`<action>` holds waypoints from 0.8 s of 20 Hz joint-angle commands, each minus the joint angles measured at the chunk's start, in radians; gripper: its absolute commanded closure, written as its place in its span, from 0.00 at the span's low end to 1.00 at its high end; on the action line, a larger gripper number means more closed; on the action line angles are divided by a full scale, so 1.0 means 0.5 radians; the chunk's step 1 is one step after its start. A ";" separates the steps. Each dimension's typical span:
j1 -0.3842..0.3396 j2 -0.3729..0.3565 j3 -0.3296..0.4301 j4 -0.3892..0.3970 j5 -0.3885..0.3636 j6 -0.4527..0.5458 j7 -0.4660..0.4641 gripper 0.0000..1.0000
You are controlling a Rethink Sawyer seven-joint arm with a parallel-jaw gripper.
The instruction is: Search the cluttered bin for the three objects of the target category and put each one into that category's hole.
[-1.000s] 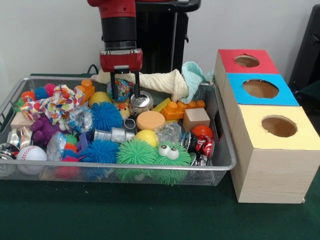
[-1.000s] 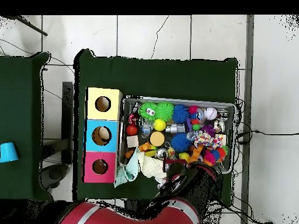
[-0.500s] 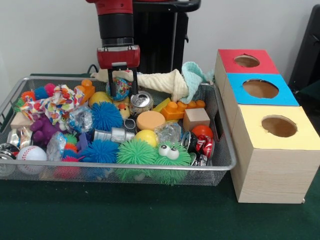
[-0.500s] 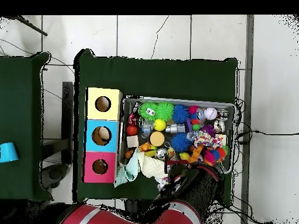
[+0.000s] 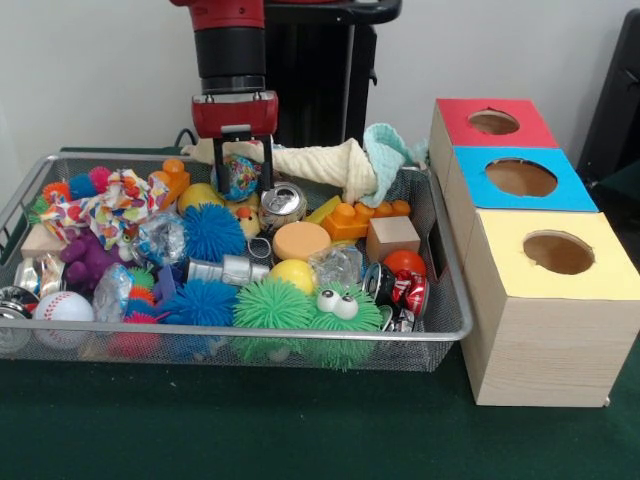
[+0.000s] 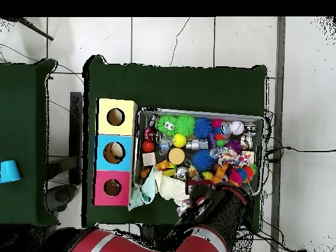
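Observation:
My gripper hangs open over the back of the wire bin, its fingers straddling a speckled multicoloured ball without holding it. Just right of the right finger a dented silver can sits upright in the clutter. Another silver can lies on its side mid-bin, and a crushed red can rests at the front right. To the right stand the red box, the blue box and the yellow box, each with a round hole. Overhead, my arm hides the gripper.
The bin is crowded with spiky balls, a green googly-eyed toy, a baseball, orange bricks, a wooden cube and a patterned bow. Cloths drape over the back rim. A blue cup sits on the neighbouring table.
The gripper has risen a little and shifted slightly away from the silver can, staying open. The can and the other objects have stayed in place.

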 commanded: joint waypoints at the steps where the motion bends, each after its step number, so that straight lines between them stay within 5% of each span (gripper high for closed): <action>1: -0.074 0.075 0.077 -0.039 0.181 0.011 -0.487 0.00; 16: -0.072 0.225 -0.037 -0.118 0.433 -0.086 -0.644 0.00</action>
